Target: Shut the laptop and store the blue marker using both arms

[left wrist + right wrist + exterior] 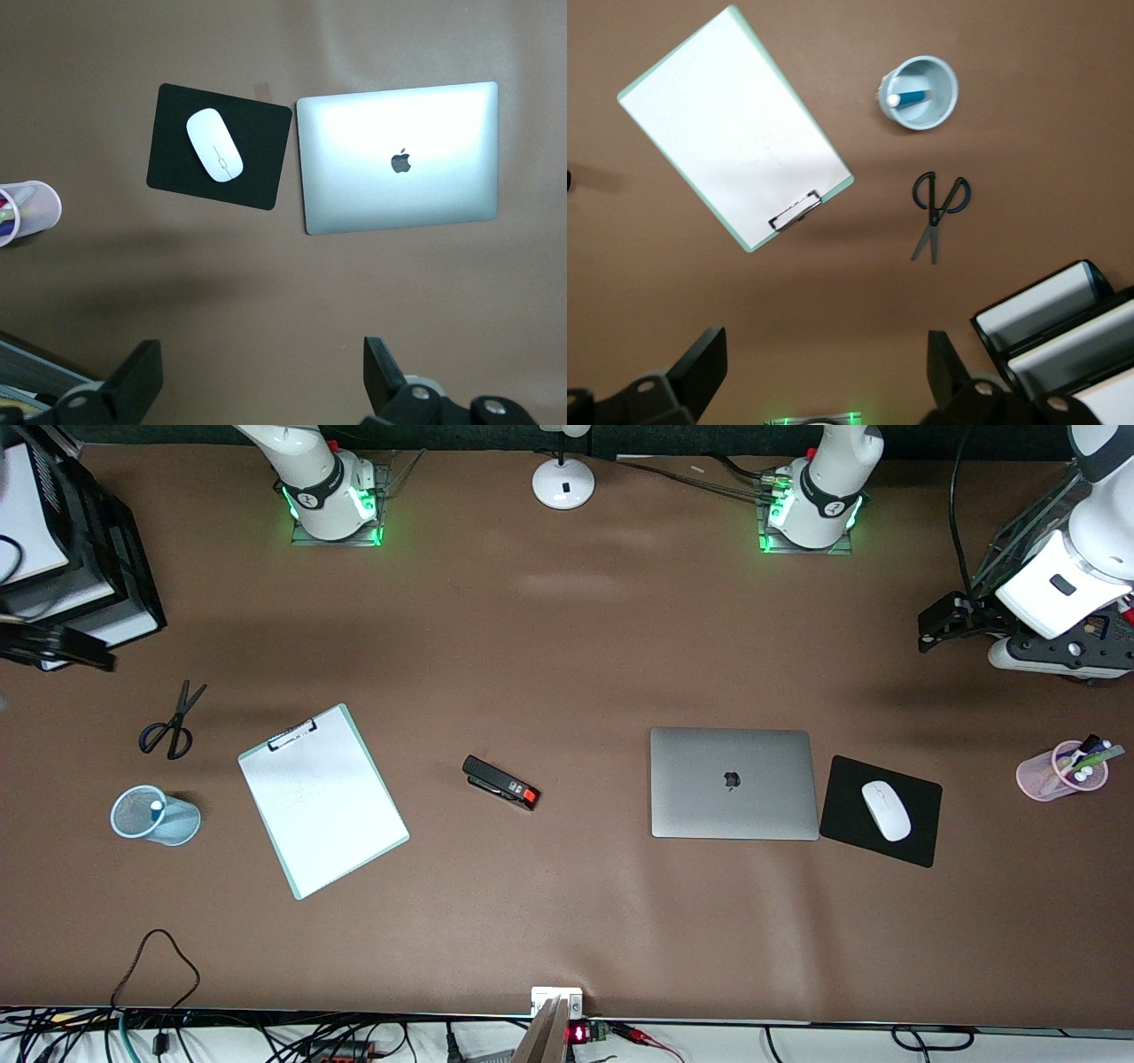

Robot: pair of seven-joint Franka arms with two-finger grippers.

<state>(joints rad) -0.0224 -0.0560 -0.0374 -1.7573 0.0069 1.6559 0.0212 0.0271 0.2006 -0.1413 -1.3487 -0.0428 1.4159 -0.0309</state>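
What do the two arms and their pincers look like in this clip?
Both arms are glossy white with dark grey joint bands, their bases lit green. The left arm carries a black two-finger left pincer; the right arm carries a matching black right pincer.

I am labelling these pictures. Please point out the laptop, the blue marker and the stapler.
laptop (691,815): front view, on the closed silver lid.
blue marker (914,96): right wrist view, on its blue barrel inside the light-blue mesh cup.
stapler (493,780): front view, on its black body.

Pale-blue cup (155,815) hides most of blue marker (908,97).
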